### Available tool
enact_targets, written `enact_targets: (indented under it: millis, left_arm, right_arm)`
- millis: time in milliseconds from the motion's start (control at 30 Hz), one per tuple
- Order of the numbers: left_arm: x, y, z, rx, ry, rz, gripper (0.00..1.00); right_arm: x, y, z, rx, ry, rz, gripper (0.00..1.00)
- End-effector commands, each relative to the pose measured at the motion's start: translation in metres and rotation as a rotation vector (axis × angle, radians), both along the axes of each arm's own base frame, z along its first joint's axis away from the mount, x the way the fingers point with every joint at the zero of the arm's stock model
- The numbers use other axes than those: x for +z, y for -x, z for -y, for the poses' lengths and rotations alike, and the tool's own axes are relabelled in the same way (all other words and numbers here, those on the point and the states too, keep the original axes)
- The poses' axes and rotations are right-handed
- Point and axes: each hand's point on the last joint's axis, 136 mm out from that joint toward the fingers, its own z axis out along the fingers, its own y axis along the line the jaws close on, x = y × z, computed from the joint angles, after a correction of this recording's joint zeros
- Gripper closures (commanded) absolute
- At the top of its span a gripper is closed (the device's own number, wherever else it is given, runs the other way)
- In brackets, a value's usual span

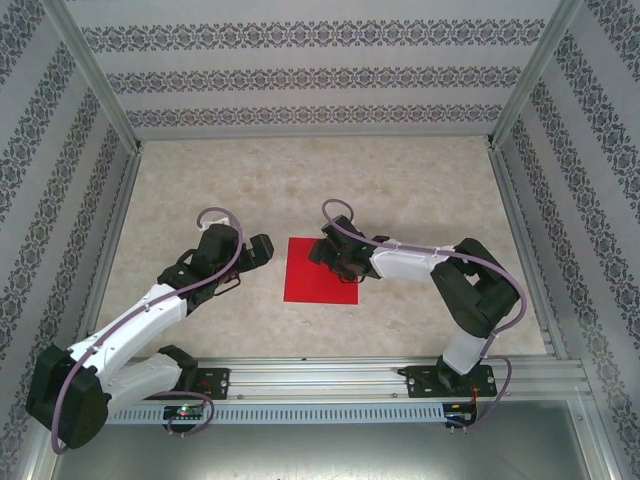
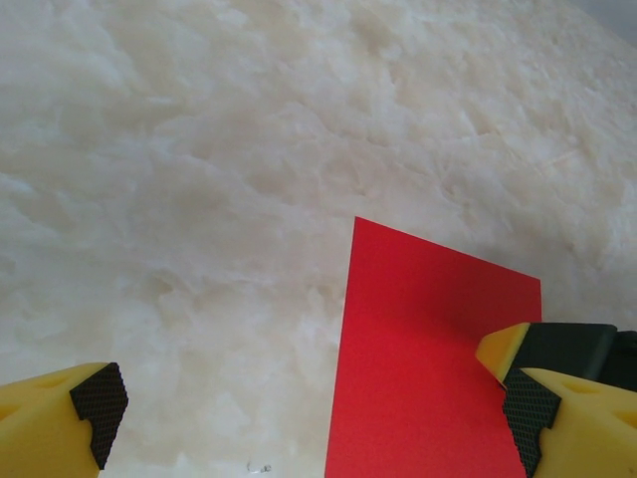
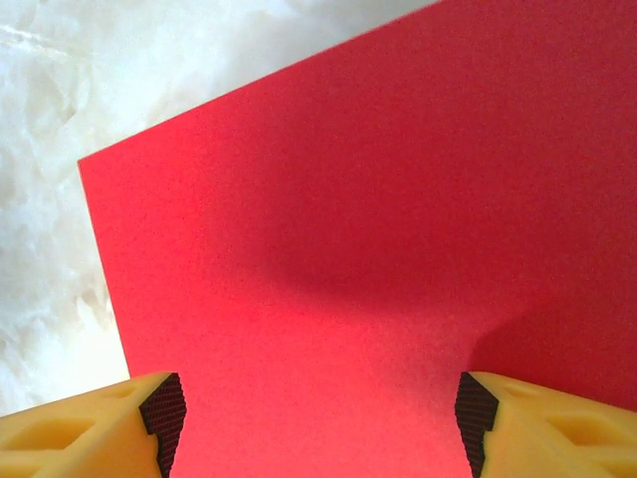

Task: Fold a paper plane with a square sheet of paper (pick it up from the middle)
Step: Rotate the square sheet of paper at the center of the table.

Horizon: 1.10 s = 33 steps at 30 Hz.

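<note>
I see the square sheet of paper (image 1: 320,270) lying flat in the middle of the counter (image 1: 420,190). My right jaws stand open over its far right part, gripping nothing; my left jaws hang wide open at its left edge

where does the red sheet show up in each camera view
top external: red sheet at picture centre
left wrist: red sheet at lower right, one corner up
right wrist: red sheet across centre and right
shared landmark: pale marbled table left of it
</note>
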Motion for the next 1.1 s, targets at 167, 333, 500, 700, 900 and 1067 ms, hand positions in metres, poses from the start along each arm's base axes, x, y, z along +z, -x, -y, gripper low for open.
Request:
enact_targets:
  millis: [167, 333, 500, 700, 900, 1067]
  left_arm:
    - [0.011, -0.007, 0.006, -0.038, 0.008, 0.036, 0.00]
    - [0.006, -0.008, 0.008, -0.047, 0.007, 0.030, 0.00]
    - [-0.002, -0.010, 0.006, -0.033, -0.011, 0.006, 0.00]
    - [-0.006, -0.011, 0.009, -0.025, 0.009, -0.018, 0.00]
    - [-0.004, -0.009, 0.003, -0.012, -0.021, -0.017, 0.00]
    - [-0.004, -0.009, 0.004, -0.027, -0.031, -0.020, 0.00]
  right_arm:
    - [0.056, -0.004, 0.013, 0.237, 0.244, 0.087, 0.23]
    - [0.038, 0.011, -0.021, 0.357, 0.107, 0.034, 0.27]
    - [0.010, 0.023, -0.021, 0.383, 0.129, -0.036, 0.28]
    - [-0.019, 0.045, -0.003, 0.435, 0.147, -0.067, 0.27]
    - [-0.039, 0.058, 0.025, 0.560, 0.272, -0.137, 0.28]
    - [-0.029, 0.052, 0.033, 0.607, 0.275, -0.100, 0.27]
